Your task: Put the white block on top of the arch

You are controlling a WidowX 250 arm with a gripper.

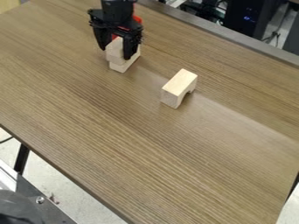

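"How far along is it in the camera view?"

"Early, seemingly. The pale, squarish wooden block (115, 47) is at the black gripper (116, 54), just above another light wooden block (121, 67)."

"Is it gripped?"

"The gripper is mostly open."

"And the pale wooden arch (179, 84)?"

"Upright on the brown worktop (146, 140), well apart, nothing on top. Carrying and placing remain."

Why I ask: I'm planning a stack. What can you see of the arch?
The arch looks like pale wood, with a flat, bare top. It stands upright on the brown tabletop, set diagonally, its curved opening showing on the picture's right side. Only the tabletop touches it; the end effector is well apart, toward upper left.
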